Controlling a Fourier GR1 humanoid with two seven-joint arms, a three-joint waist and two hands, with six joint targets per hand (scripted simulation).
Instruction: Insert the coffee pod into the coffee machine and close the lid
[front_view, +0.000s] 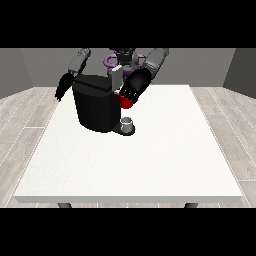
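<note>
The black coffee machine (96, 106) stands on the white table (150, 160) left of the middle. A light grey flap (116, 76) stands up at its top right. The hand at the view's right (134, 88) is at the machine's front top corner, right above a red thing at the machine (126, 103). A small grey thing (127, 122) sits on the machine's dark base below the red thing; I cannot tell it for the pod. The hand at the view's left (62, 89) hangs beyond the table's far left corner with its fingers pointing down, holding nothing.
The robot's torso (122, 57) is behind the machine at the table's far edge. The table spreads out in white in front of and to the right of the machine. Grey wooden floor surrounds the table.
</note>
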